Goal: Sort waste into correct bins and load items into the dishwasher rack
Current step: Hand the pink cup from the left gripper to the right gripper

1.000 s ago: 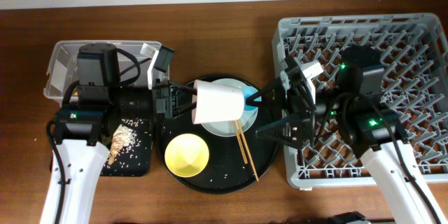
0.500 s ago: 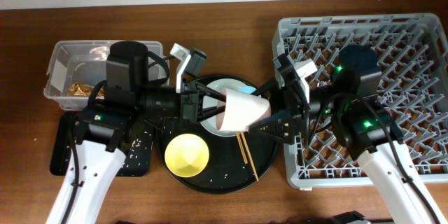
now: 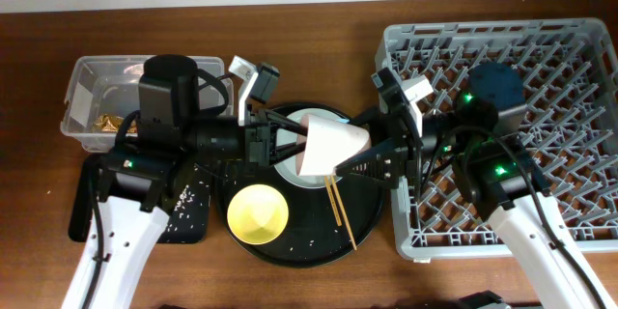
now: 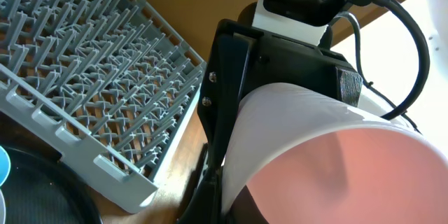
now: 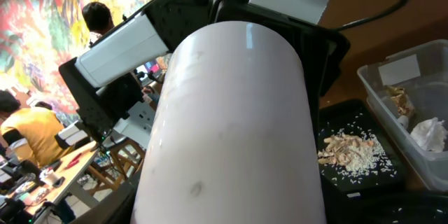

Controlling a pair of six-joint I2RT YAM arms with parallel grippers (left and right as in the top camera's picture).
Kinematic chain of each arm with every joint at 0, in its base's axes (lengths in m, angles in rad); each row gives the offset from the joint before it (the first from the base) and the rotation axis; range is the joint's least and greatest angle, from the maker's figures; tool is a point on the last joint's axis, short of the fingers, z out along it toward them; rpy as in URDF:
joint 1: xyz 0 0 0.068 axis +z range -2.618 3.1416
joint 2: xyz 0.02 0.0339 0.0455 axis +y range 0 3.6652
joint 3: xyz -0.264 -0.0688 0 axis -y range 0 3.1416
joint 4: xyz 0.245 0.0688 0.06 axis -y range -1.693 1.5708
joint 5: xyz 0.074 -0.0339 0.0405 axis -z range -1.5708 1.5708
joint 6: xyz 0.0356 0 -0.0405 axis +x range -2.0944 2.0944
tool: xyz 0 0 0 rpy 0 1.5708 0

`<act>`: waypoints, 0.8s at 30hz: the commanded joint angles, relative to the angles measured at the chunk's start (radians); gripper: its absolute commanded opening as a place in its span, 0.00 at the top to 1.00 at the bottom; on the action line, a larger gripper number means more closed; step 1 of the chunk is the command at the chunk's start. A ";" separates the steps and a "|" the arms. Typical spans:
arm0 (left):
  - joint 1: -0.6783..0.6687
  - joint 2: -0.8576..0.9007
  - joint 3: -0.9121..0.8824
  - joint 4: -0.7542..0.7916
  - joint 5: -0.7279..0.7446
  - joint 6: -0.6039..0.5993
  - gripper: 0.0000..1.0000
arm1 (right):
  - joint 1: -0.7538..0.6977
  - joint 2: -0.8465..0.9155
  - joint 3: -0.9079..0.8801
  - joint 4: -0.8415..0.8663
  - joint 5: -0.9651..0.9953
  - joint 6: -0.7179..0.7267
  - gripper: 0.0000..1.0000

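- Your left hand (image 3: 297, 143) grips the pink cup (image 3: 330, 145), which is tipped on its side above the round black tray (image 3: 290, 254), toward the tray's 12 o'clock.
- Your right hand (image 3: 352, 147) straddles the cup from 3 o'clock with its fingers spread; I cannot tell whether they press on it.
- Yellow bowl (image 3: 257, 213) sits at the tray's 7 o'clock, chopsticks (image 3: 340, 210) at 4.
- Dishwasher rack (image 3: 560, 68) stands on the desk (image 3: 290, 48) at 3 o'clock.

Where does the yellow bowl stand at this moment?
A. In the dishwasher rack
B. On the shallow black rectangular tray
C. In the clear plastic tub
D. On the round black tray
D: in the overhead view the yellow bowl stands upright on the round black tray, just left of the chopsticks, outside the rack and both bins.
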 commanded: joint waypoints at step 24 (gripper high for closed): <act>-0.008 0.006 -0.010 -0.151 -0.198 0.005 0.71 | -0.014 -0.012 0.019 0.142 0.009 0.011 0.50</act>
